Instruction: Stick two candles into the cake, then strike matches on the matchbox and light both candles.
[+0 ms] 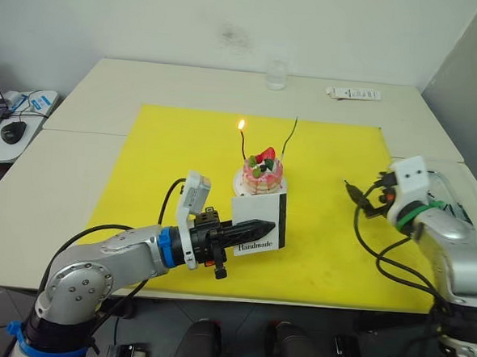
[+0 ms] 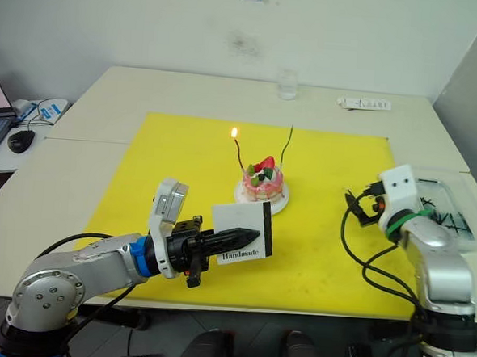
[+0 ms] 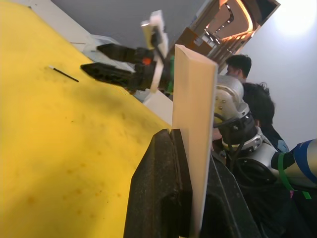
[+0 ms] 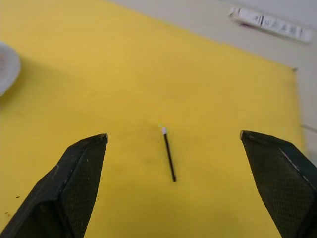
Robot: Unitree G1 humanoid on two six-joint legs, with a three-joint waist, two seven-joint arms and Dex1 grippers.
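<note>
Pinching the white matchbox [image 2: 244, 232] upright between its closed black fingers, the left gripper [image 2: 233, 236] holds it above the near half of the yellow mat [image 1: 167, 154], directly in front of the cake [image 1: 262, 173]. The box stands on edge with its black strip on the right side and the "Handmade" lettering along its lower edge.

The cake sits on its white plate [image 2: 279, 202] near the middle of the mat. Two candles rise from it: the dark red candle [image 1: 243, 146] on the left carries a small flame [image 1: 241, 124] at its tip, and the green candle [image 1: 289, 140] on the right is unlit.

The right gripper [image 4: 173, 173] hovers over the right part of the mat with its fingers spread wide and nothing between them. Below the gap lies a single match [image 4: 169, 155], flat on the mat, its pale tip pointing toward the far edge.

Near the table's far edge stand a clear glass [image 1: 276, 74] and, further right, a flat white strip-shaped object [image 1: 353, 93].
</note>
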